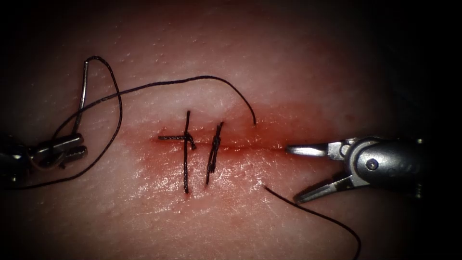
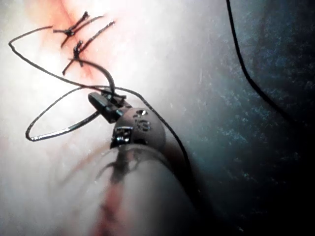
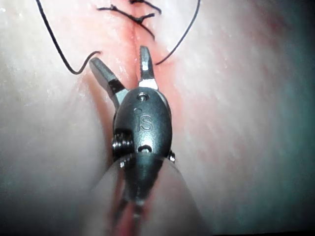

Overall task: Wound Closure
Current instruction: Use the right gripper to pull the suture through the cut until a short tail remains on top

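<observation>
The tissue point(image 1: 231, 62) is seen across the endoscope view, with the cut point(image 1: 250, 147) running level through the middle of the frame and red fluid point(image 1: 269, 130) spread along it; two stitches point(image 1: 186, 149) are laid across the cut left of centre, each knotted at the line of the cut. The left tool point(image 1: 72, 147) is found at the left edge of the frame, well left of the cut's end; its jaws are closed on the needle point(image 1: 83, 94) near the needle's middle, and the needle is carried free of the tissue, rising as a thin curve towards the upper left. The thread point(image 1: 159, 85) is seen looping from the needle's upper end, down past the left tool, and in a long arc across the upper middle of the frame to enter the tissue just above the cut, right of the stitches; another length of thread comes out of the tissue below the cut and trails to the lower right. The right tool point(image 1: 301, 173) is seen at the right of the frame, at the right end of the cut; its jaws are spread wide and nothing is held between them, the upper jaw lying along the line of the cut. In the left wrist view the left tool point(image 2: 101, 101) is shown clamped on the needle point(image 2: 59, 132); in the right wrist view the right tool point(image 3: 123, 61) is shown agape over the cut point(image 3: 132, 39).
</observation>
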